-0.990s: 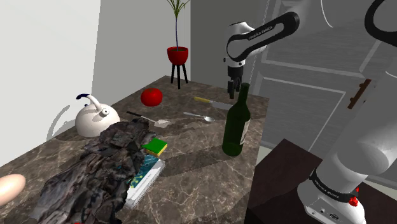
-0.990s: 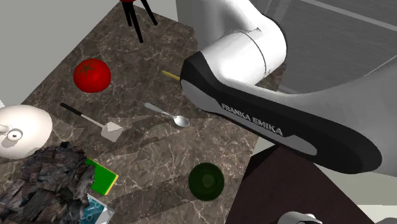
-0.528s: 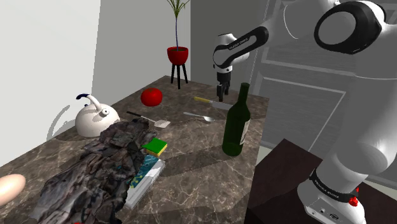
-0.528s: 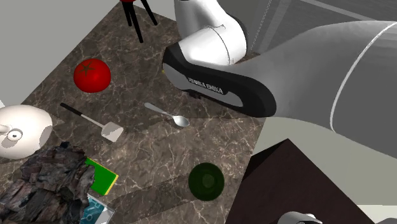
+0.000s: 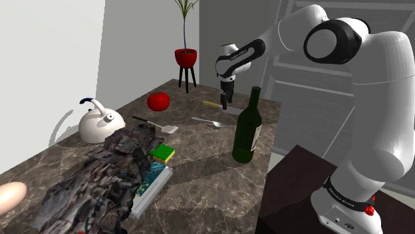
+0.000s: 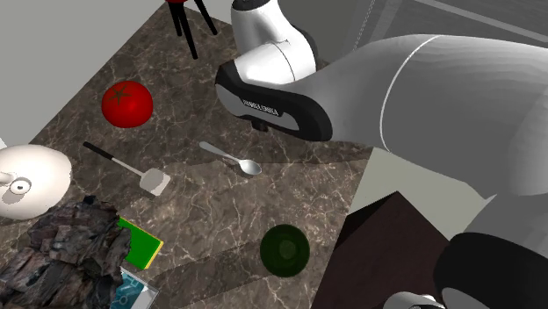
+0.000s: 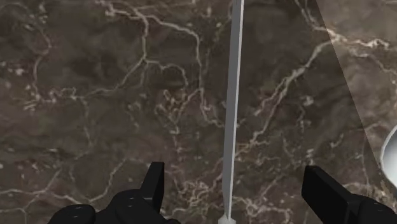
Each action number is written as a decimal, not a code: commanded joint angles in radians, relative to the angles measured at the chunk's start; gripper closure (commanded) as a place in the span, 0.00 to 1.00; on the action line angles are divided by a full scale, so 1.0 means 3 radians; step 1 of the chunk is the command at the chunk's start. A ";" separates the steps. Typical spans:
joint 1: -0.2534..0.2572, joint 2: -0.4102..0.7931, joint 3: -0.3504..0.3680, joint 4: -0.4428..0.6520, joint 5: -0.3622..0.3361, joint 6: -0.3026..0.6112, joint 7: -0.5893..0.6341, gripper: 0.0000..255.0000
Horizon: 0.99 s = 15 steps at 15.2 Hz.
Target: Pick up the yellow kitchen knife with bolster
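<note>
The knife (image 5: 211, 104) lies flat on the dark marble table (image 5: 199, 153) near its far edge, with its yellow handle towards the shoulder view's left and the rest of it partly hidden behind the gripper (image 5: 225, 104), which hangs straight down over it. In the wrist view, the knife (image 7: 233, 95) appears as a thin grey blade running straight away from the gripper (image 7: 233, 170) across the table (image 7: 95, 95). It passes between the two black fingers (image 7: 153, 181), which stand wide apart, so the jaws are released and neither touches the blade. A spoon (image 5: 209, 122) lies just in front of the knife, and a tall green bottle (image 5: 247, 129) stands upright nearer the camera, close to the table's right edge. A red tomato (image 5: 158, 101) sits well to the left of the knife. A spatula (image 5: 156, 124), a white kettle (image 5: 100, 123), a green and yellow sponge (image 5: 161, 153) and a crumpled dark cloth (image 5: 110, 176) lie farther along the table.
</note>
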 commanded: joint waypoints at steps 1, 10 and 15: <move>0.0002 0.0057 0.0003 -0.0007 0.0002 0.0065 0.0004 0.00; 0.0000 0.0114 0.0004 -0.0043 0.0004 0.0158 0.0005 1.00; 0.0000 0.0119 0.0004 -0.0033 0.0004 0.0153 0.0006 1.00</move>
